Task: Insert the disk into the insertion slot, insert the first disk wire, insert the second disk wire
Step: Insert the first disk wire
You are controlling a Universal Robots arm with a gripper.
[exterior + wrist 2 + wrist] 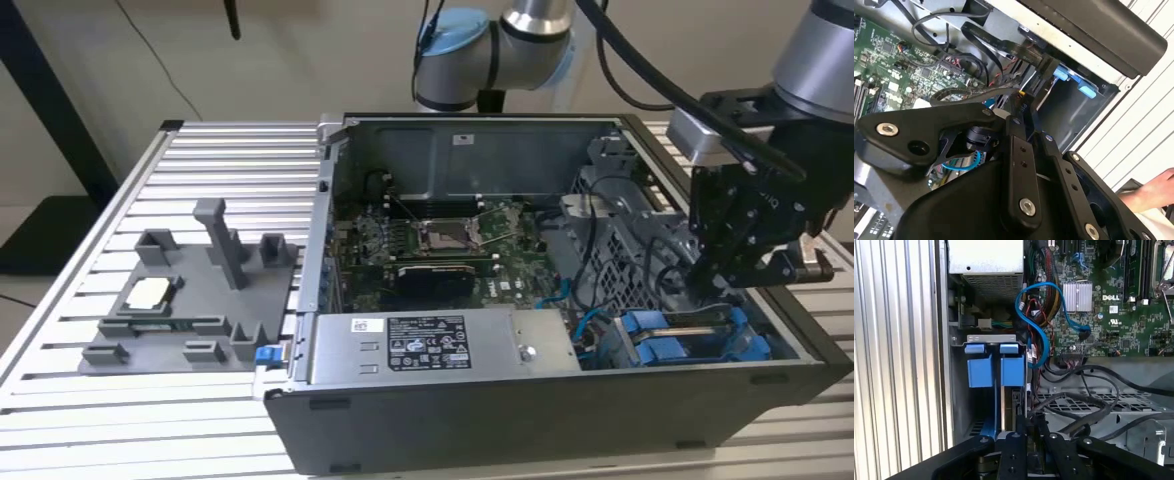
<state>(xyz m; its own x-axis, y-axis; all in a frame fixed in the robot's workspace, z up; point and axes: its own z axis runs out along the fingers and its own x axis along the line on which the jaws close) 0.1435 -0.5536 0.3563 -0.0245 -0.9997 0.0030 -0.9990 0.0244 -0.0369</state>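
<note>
The disk (697, 325) sits edge-up in the insertion slot (638, 345), at the front corner of the dark case on the exterior view's right. Blue carrier tabs (1013, 371) stand at its end. In the first wrist view the disk (1013, 407) shows as a narrow grey strip inside the grey slot (965, 395). My gripper (697, 292) hangs just above it, pointing down. A black disk wire (1081, 412) loops up to its tips. In the second wrist view the gripper (1021, 100) has its fingers drawn together on that wire's end.
A silver power-supply box (441, 342) lies beside the slot, with the green motherboard (441, 240) behind it. The perforated cage (1134, 400) and loose blue and black cables crowd the gripper. A grey fixture plate (187, 300) lies outside the case. A hand (1154, 192) rests by the case.
</note>
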